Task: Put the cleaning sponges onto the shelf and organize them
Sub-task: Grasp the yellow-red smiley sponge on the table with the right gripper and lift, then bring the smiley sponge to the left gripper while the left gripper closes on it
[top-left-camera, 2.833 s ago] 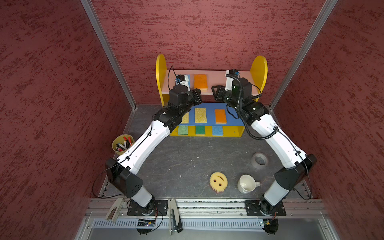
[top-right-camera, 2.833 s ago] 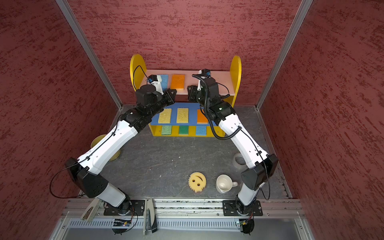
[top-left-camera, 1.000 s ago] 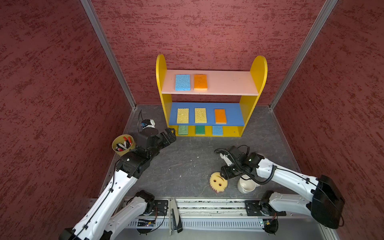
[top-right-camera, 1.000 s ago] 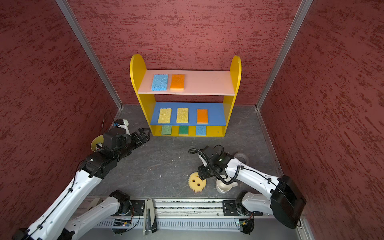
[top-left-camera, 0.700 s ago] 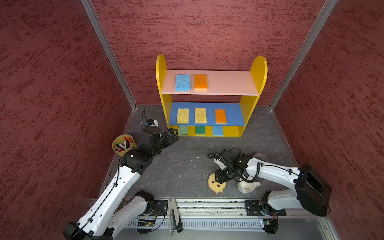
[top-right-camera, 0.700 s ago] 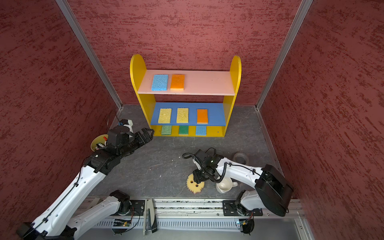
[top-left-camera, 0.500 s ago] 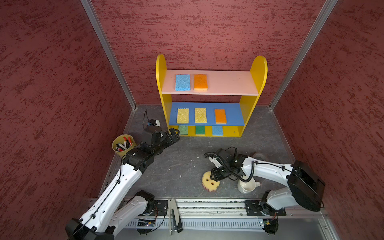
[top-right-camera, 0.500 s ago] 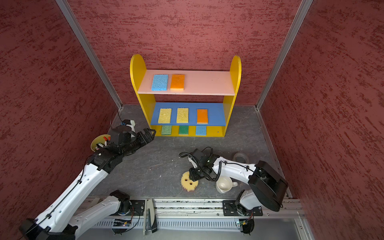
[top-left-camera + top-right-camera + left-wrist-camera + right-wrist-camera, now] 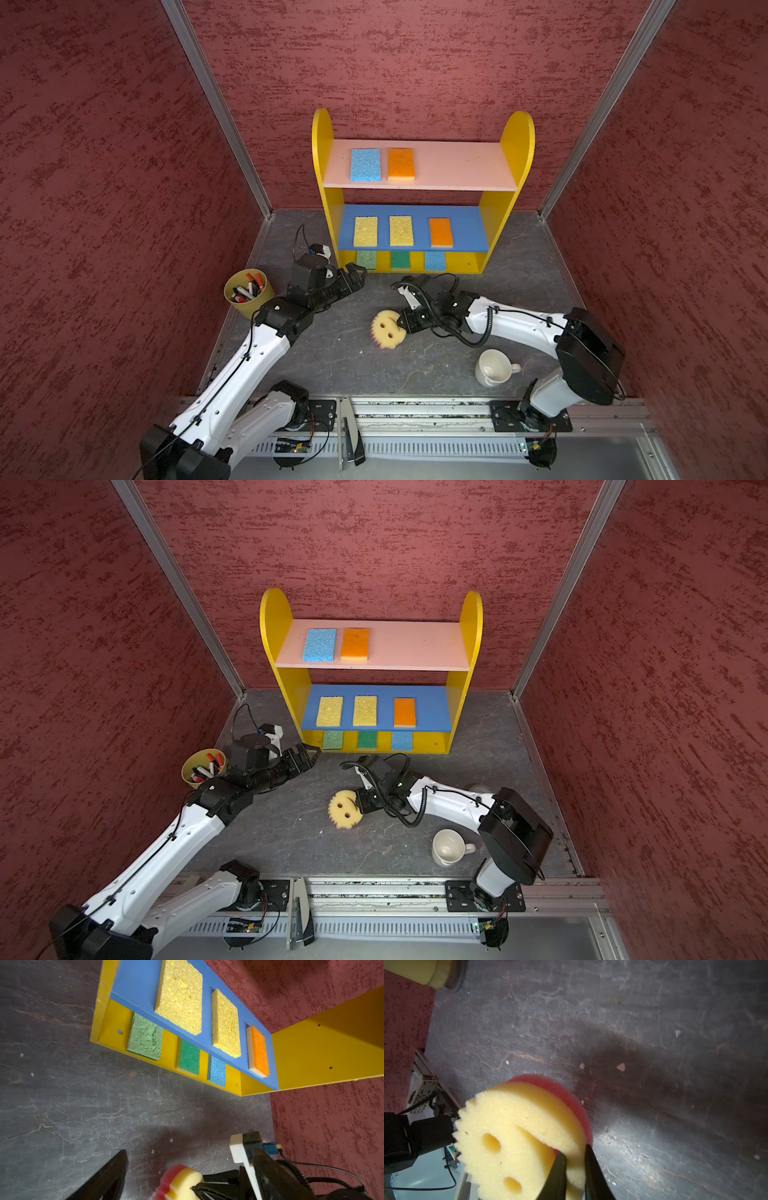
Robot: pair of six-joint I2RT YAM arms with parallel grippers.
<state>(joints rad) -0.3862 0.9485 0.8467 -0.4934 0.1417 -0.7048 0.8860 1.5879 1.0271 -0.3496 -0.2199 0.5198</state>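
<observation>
Grey cracked floor (image 9: 332, 365) lies between rough red walls. Near its middle is the round yellow foam smiley sponge (image 9: 388, 330), tipped up so its pink underside shows. The right gripper (image 9: 574, 1153) pinches its rim tight, right by the smile cut. Eight flat rectangular sponges (image 9: 365, 164) lie in rows on the small wooden shelf (image 9: 509, 145) with yellow sides. I think this is the pick-up of the last sponge. Next comes a move to bring it to the left gripper, in front of the shelf's foot. The left gripper (image 9: 353, 277) hangs wide open and holds nothing, near the shelf's foot.
</observation>
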